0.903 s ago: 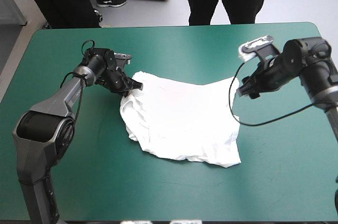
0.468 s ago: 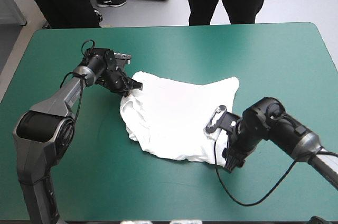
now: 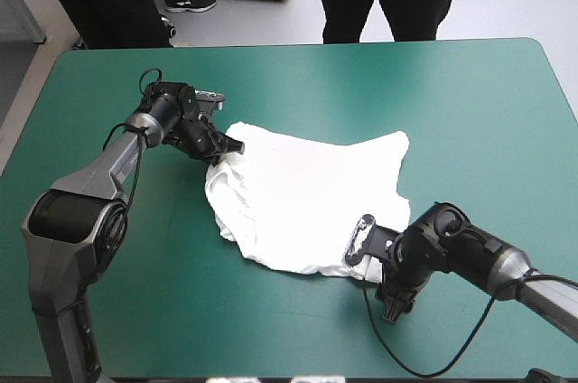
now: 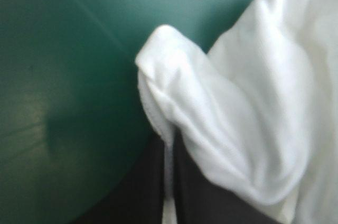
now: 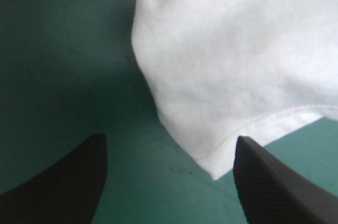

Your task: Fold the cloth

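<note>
The white T-shirt (image 3: pixel 307 202) lies loosely spread at the middle of the teal-green table. At its far left corner my left gripper (image 3: pixel 219 154) is shut on the T-shirt; in the left wrist view a bunched fold of the T-shirt (image 4: pixel 211 113) sits pinched between the black fingers (image 4: pixel 142 192). My right gripper (image 3: pixel 379 267) hovers low at the shirt's near right corner. In the right wrist view its fingers (image 5: pixel 68 174) stand wide apart, open, and the T-shirt's hem corner (image 5: pixel 216 168) lies between them.
Bare teal-green cover (image 3: pixel 181 311) surrounds the shirt on all sides. The table's near edge runs close behind the right arm.
My right arm swung from the table's far right down to the shirt's near right corner and settled lower there. The left gripper and the shirt stayed put.
</note>
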